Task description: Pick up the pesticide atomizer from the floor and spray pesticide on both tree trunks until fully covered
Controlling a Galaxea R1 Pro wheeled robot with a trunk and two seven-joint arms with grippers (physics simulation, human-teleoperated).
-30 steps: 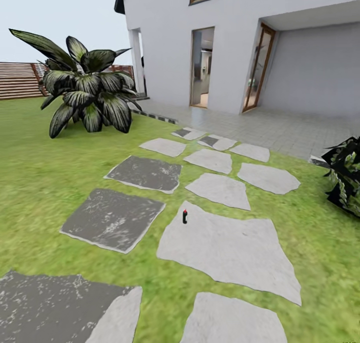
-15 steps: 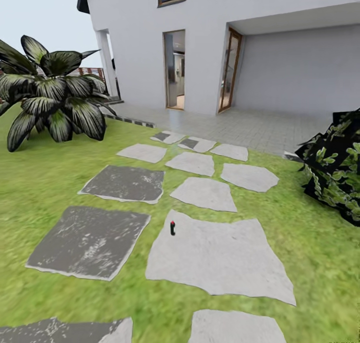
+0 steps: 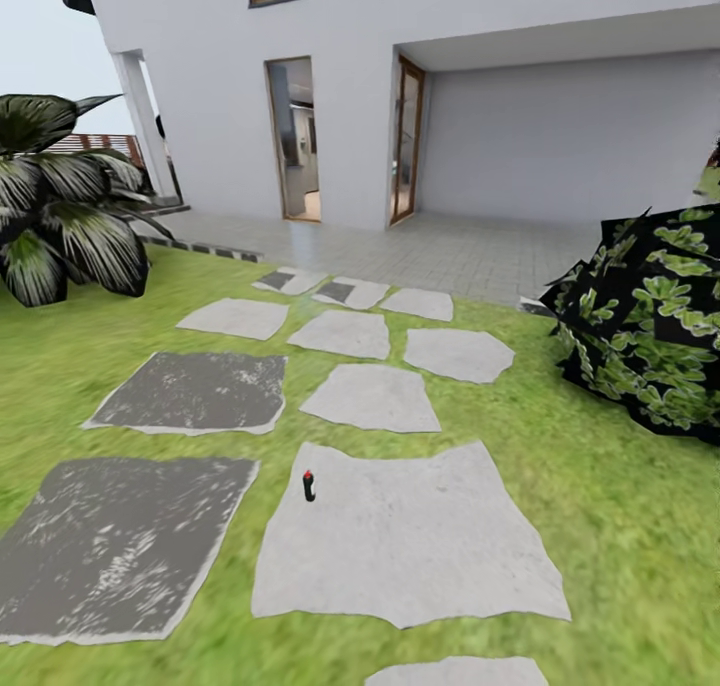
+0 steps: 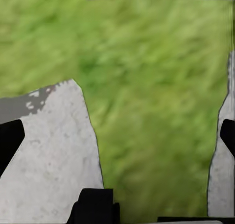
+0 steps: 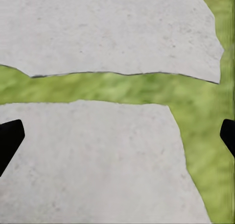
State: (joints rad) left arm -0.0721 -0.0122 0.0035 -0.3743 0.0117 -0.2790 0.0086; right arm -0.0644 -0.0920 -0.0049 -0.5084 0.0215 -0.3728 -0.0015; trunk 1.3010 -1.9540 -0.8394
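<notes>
The pesticide atomizer (image 3: 309,486) is seen standing upright on the far-left corner of a large pale stepping stone (image 3: 410,541), just beside the strip of grass (image 3: 130,346) that separates it from a darker stone (image 3: 110,546) to the left. It is a small black bottle with a red top. More stepping stones are laid in a loose path running away toward the white house (image 3: 400,86), where a paved terrace (image 3: 420,251) and open doorways are seen. A broad-leaved dark plant (image 3: 60,216) is set on the lawn at far left, with a piece of brown slatted fence (image 3: 95,146) behind it. A dark bush with bright green leaves (image 3: 650,326) is placed at the right, well apart from the atomizer.

In the left wrist view the left gripper (image 4: 117,136) is shown with its black fingertips (image 4: 9,140) spread wide at the picture's two edges, nothing being held between them; grass and parts of pale stones lie below. In the right wrist view the right gripper (image 5: 117,136) is likewise spread wide and empty, its fingertips (image 5: 9,140) at the edges, with two pale stones (image 5: 93,165) and a band of grass seen below.
</notes>
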